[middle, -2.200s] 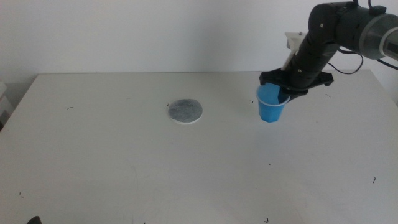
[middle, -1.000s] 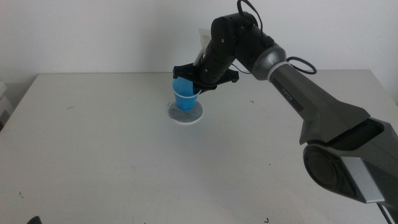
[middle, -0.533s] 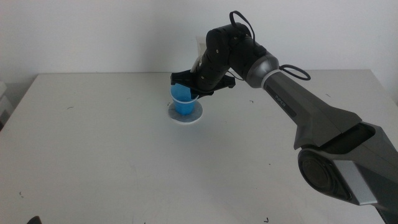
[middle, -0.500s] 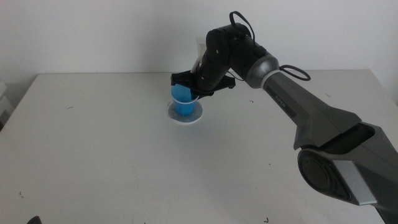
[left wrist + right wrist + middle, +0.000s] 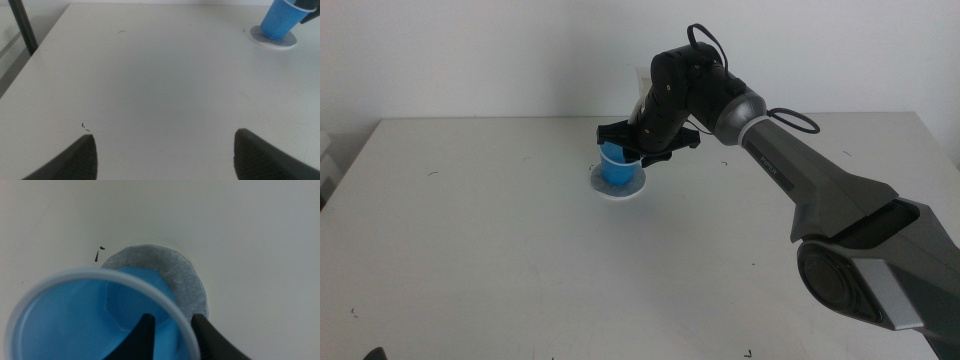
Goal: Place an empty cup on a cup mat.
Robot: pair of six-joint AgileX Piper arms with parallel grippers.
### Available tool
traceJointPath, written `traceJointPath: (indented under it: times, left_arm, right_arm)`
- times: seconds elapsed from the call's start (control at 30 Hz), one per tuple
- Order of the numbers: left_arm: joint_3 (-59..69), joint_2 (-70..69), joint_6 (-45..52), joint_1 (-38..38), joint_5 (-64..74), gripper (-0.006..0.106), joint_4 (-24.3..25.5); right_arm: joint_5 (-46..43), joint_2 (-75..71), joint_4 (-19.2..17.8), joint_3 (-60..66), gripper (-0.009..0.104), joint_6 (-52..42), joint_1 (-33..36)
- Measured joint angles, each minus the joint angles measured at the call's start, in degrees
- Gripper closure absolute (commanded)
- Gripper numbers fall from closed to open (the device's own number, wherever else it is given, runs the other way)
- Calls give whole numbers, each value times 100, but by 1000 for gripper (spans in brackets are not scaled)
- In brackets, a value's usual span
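Note:
The blue cup [image 5: 616, 168] stands on the grey cup mat [image 5: 620, 188] at the table's far middle, leaning slightly. My right gripper [image 5: 642, 147] reaches in from the right and is opening to let go of the cup's rim. In the right wrist view one jaw is inside the cup [image 5: 75, 320] and one outside, my gripper [image 5: 175, 335] letting go of the white rim, with the mat [image 5: 186, 280] showing beneath. The cup is empty. My left gripper [image 5: 165, 155] is open and empty over the near left table; the cup [image 5: 280, 20] and mat [image 5: 276, 42] show far off in the left wrist view.
The white table [image 5: 520, 260] carries only small dark marks. A white wall stands behind the far edge. A dark pole [image 5: 22, 25] stands off the table's side in the left wrist view.
My right gripper carried the cup leftward from the right side to the mat and lowered it. In the last half second it sank slightly onto the mat.

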Motion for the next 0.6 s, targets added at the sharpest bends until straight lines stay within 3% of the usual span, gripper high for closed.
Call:
traceJointPath:
  times: [0.27,0.6]
  left_arm:
    - [0,0,0,0,0,-5,0]
    - [0,0,0,0,0,-5,0]
  right_arm:
    - [7,0,0,-154,34,0,0]
    - [454,0,19,-777,31,0,0]
